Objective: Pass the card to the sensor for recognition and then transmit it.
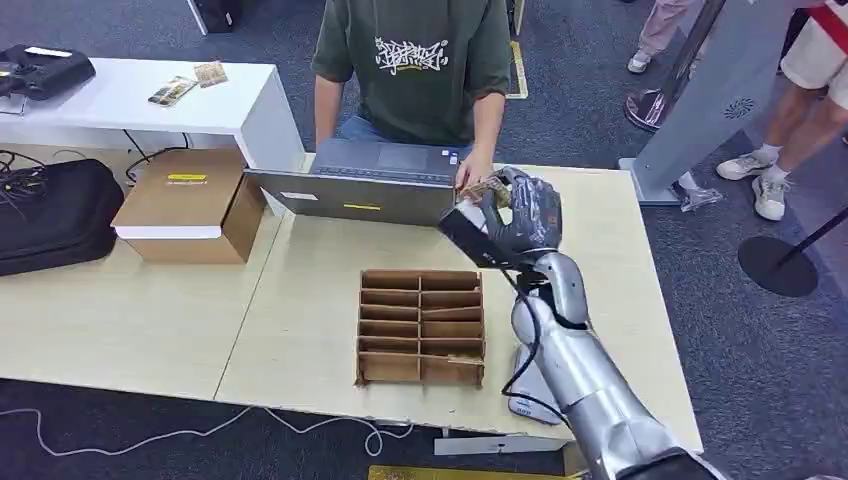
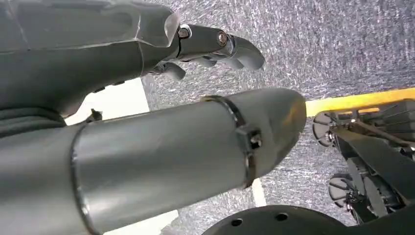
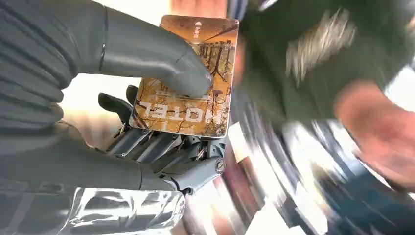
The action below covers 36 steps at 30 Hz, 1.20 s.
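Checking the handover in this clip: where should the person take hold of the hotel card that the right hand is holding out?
Best at the card's free end, the short edge farthest from the right hand. The thumb presses its printed face and the fingers back the other end, so the far end juts clear. A pinch across both faces from the person's side should avoid them.

**Legible markings: one word confirmed**

The card (image 3: 188, 78), pinched by the right hand (image 3: 161, 122), bore the word "HOTEL" in pale capitals, seen upside down in the right wrist view. A smaller mark near the card's far edge could not be read. The person's shirt (image 1: 412, 60) carried a white graphic print across the chest; its lettering was illegible. Yellow labels stood on the box (image 1: 187, 177) and on the laptop (image 1: 360, 207); their text was too small to make out.
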Tool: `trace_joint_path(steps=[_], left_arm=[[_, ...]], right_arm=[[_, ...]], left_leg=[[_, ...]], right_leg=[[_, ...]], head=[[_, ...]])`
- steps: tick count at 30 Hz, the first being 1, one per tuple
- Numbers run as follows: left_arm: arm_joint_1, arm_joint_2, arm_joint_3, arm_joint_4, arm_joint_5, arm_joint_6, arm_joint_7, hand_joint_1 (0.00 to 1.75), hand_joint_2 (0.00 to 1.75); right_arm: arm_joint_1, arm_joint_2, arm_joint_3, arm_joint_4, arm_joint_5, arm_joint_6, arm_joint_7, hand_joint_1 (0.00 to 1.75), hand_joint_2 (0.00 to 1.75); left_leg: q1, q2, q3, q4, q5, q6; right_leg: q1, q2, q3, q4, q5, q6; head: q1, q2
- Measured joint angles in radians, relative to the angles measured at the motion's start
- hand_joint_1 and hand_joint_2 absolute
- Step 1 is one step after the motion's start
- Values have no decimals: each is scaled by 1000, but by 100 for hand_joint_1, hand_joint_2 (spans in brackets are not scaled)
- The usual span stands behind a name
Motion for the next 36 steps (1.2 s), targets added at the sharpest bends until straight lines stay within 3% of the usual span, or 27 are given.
trace_joint_path(steps=[2,4,7,10,18,36], left_arm=[[1,0,0,0,-5,0,2,0,0],[1,1,0,0,-14,1,2,0,0],[1,1,0,0,-37,8,4,0,0],[1,2,0,0,-39,13,6,0,0],[1,1,0,0,-43,21,6,0,0],[0,0,0,0,-26,31,6,0,0]], right_arm=[[22,17,-64,-48,-184,73,-25,175,175],[52,19,-104,-100,-221,121,-22,175,175],[120,20,-187,-195,-375,223,6,175,175],[176,17,-252,-252,-483,275,11,175,175],[245,-3,-334,-332,-528,261,19,175,175],[384,-39,-371,-435,-492,225,71,175,175]], left_leg=[[0,-1,0,0,0,0],[0,-1,0,0,0,0],[0,-2,-1,0,0,0],[-1,-2,-1,0,-1,1],[-1,-1,-1,0,-1,1],[-1,-1,-1,0,-1,1]], right_leg=[[0,0,-1,0,0,0],[0,0,-1,-1,0,0],[0,-2,0,-1,-1,1],[0,-1,-1,-1,-1,1],[0,-1,-1,-1,-1,1],[0,-1,-1,-2,-1,1]], head=[[0,0],[0,0],[0,0],[0,0],[0,0],[0,0]])
